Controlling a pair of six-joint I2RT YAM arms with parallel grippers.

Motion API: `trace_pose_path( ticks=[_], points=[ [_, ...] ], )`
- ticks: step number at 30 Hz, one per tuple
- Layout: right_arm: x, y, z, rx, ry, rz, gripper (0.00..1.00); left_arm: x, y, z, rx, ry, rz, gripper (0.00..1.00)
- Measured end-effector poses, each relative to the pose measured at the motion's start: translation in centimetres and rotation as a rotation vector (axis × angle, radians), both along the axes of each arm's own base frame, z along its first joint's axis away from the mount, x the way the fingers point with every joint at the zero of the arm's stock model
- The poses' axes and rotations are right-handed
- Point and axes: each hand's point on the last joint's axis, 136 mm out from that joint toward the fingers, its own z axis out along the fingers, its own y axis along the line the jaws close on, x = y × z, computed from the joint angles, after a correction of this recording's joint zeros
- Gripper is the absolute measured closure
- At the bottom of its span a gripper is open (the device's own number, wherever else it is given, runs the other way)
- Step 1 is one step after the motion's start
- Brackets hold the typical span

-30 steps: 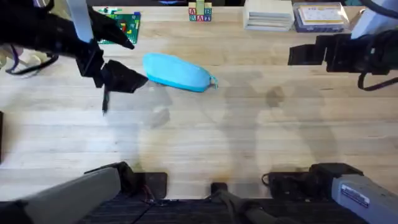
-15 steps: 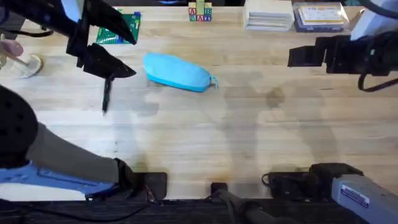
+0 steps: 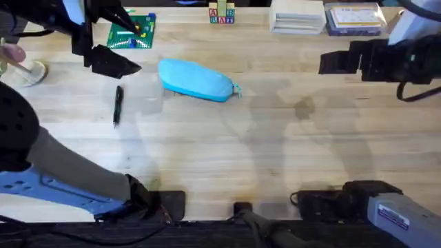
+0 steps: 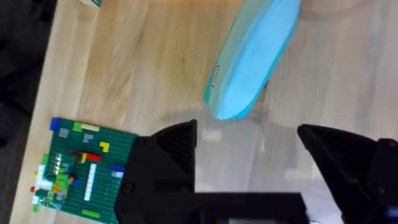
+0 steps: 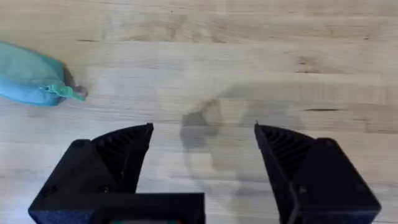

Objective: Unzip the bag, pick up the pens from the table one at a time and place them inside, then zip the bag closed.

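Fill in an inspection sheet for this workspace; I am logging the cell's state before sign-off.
Surface: wooden table, plank grain, bare across the middle.
Job's things: blue bag lying zipped shut, pull at its right end; one pen lying on the table left of the bag, apart from it.
Clutter: green brick baseplate, letter blocks, a white box and a blue-lidded box along the far edge.
Grippers: left claw open, empty, raised near the bag's left end; right claw open, empty, over bare wood.
Cables: black cable looping under the right arm.
Surroundings: a round wooden stand with a pinkish object on it at the left edge, touching nothing of the job.
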Motion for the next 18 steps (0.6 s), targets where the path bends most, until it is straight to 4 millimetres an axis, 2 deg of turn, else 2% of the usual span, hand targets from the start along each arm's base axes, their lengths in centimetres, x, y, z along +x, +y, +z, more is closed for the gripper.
trace_pose_path(
  ticks=[18],
  points=[
    [0.00, 0.01, 0.00, 0.000, 0.000, 0.000, 0.004, 0.32, -0.24, 0.31, -0.021, -0.022, -0.003, 0.009]
  ],
)
